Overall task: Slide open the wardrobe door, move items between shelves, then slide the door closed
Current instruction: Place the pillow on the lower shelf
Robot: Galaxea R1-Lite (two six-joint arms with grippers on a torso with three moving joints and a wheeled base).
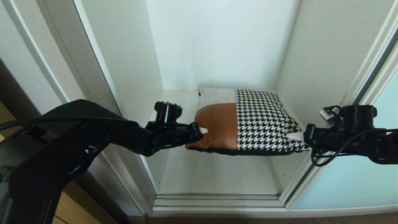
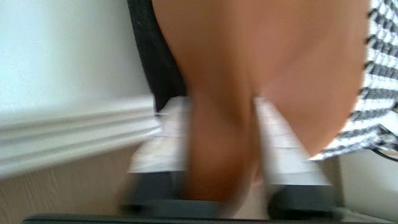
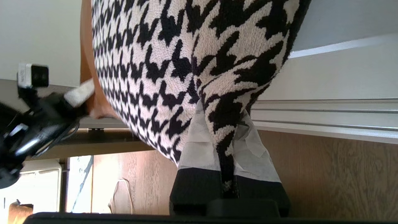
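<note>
1. We grip the cushion on the wardrobe shelf from both ends.
2. Left claw pinches its brown side; right claw clamps the houndstooth corner.
3. Cushion's length spans between them.

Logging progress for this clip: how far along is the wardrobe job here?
Done: the door stands slid aside to the right, leaving the compartment open. In hand: both grippers pinch the cushion, the left gripper on its brown corner, the right gripper on its houndstooth edge; its front edge hangs above the shelf. Left: putting the cushion on another shelf, then closing the door.
</note>
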